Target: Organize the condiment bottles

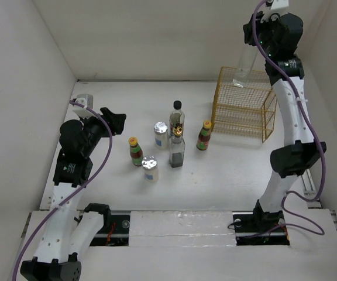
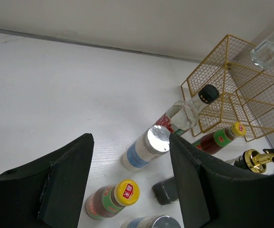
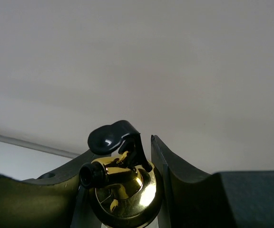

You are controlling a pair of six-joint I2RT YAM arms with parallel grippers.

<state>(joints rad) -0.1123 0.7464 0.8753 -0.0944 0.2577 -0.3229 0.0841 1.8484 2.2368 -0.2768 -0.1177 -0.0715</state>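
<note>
right end effector (image 3: pixel 122 164): gripping tall clear bottle (image 1: pixel 243 69), above yellow basket (image 1: pixel 241 111) at 2 o'clock | left end effector (image 1: pixel 117 121): half open, holding nothing, 9 o'clock on bench (image 1: pixel 107 96)

A yellow wire basket (image 1: pixel 239 120) stands on the far right part of the white worktop (image 1: pixel 121 102), near the back wall (image 1: pixel 157 35). Its sides are an open grid of thin wires, so the worktop and wall show through them. From the left wrist view the basket (image 2: pixel 227 64) sits at the upper right, where the worktop (image 2: pixel 56 95) meets the wall. Plain white walls close in the worktop at the back and on the left (image 1: pixel 16 88). A pale strip (image 1: pixel 180 225) runs along the near edge.
</note>
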